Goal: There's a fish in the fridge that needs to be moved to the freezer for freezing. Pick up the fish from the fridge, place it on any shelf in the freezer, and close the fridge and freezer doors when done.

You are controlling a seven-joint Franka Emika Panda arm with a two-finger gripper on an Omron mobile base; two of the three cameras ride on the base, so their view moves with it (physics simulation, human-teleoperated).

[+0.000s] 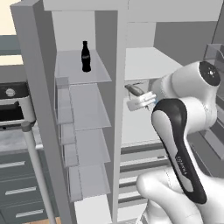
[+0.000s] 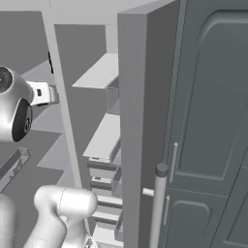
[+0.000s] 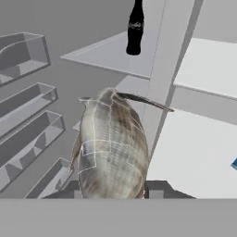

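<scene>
My gripper (image 3: pixel 113 192) is shut on the fish (image 3: pixel 111 148), a grey-silver body with its tail pointing away from the hand. In the left base view the gripper (image 1: pixel 133 94) holds the fish (image 1: pixel 135 90) to the right of the upright divider, in front of the fridge's white shelves (image 1: pixel 148 63). Both doors stand open: the freezer door (image 1: pixel 30 65) at the left, the fridge door (image 2: pixel 143 121) at the right.
A black cola bottle (image 1: pixel 85 57) stands on the top freezer shelf, also seen as the bottle (image 3: pixel 135 28) beyond the fish. Door bins (image 3: pixel 23 55) line the freezer door. A dark grey cabinet (image 2: pixel 208 121) stands right of the fridge door's handle (image 2: pixel 157 208).
</scene>
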